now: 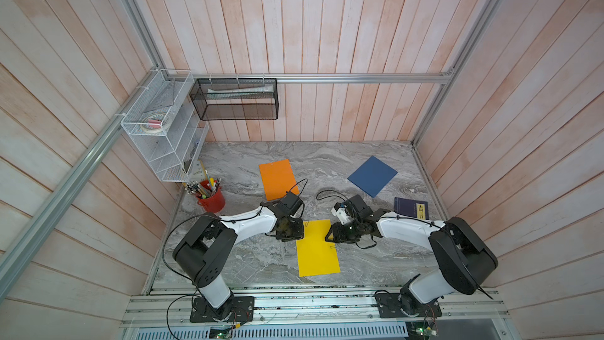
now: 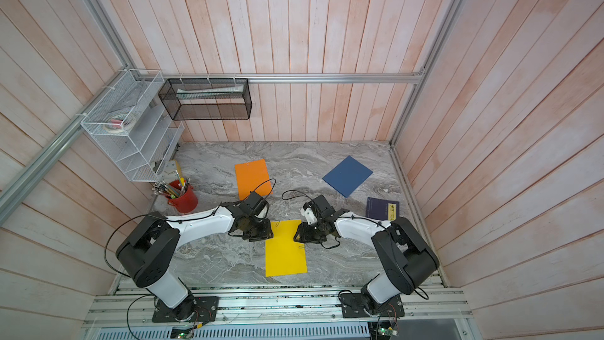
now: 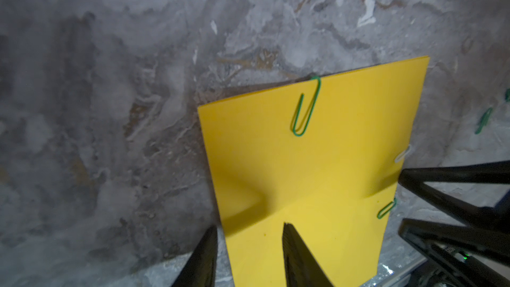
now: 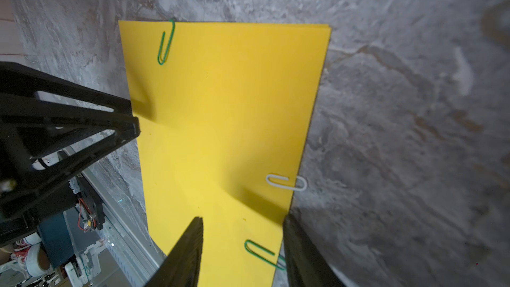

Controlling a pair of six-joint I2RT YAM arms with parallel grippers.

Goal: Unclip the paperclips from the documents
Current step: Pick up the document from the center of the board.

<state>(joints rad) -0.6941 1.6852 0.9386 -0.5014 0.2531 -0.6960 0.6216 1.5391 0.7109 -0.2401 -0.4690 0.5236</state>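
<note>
Thin yellow rectangular paper sheet lies flat on the grey marbled tabletop, between both arms. Left claw stands parted, astride one long edge, grasping nothing. Right claw stands parted at the opposite edge, a green wire paperclip between its fingers. White wire paperclip is clipped near it.

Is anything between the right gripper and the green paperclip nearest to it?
Nothing visible does. The green paperclip lies on the edge of the yellow sheet, right between the open fingers of the right gripper; the white paperclip sits further along, apart.
</note>
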